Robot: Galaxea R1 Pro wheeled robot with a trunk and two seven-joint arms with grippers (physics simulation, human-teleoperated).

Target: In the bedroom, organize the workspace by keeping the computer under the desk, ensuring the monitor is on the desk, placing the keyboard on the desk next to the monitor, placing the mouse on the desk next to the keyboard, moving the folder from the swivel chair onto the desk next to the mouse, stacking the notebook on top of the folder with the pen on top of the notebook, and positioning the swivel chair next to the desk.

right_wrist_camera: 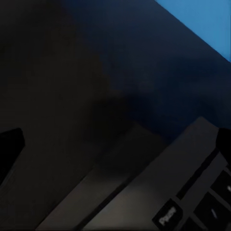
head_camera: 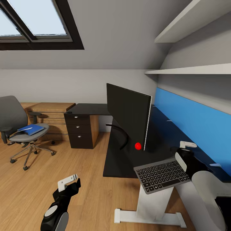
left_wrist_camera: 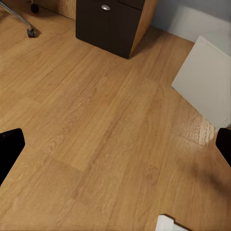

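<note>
The wide black monitor [head_camera: 128,117] stands on the long black desk [head_camera: 117,162]. The keyboard [head_camera: 162,175] lies at the desk's near end and juts past its edge. My right gripper [head_camera: 183,150] hovers at the keyboard's far right corner, open, and in the right wrist view one fingertip [right_wrist_camera: 224,144] overlaps the keyboard [right_wrist_camera: 192,192]. The grey swivel chair [head_camera: 14,123] stands far left with the blue folder [head_camera: 30,130] on its seat. My left gripper [head_camera: 69,183] hangs open over bare floor. A white-grey box, the computer [left_wrist_camera: 204,82], stands on the floor. Mouse, notebook and pen are out of view.
The desk's drawer unit [head_camera: 78,130] stands at the far left corner, with low wooden cabinets [head_camera: 51,112] behind the chair. A red dot [head_camera: 138,146] glows by the monitor's base. A blue wall panel [head_camera: 192,118] and shelves [head_camera: 192,69] line the right wall. Wooden floor [head_camera: 64,160] lies between chair and desk.
</note>
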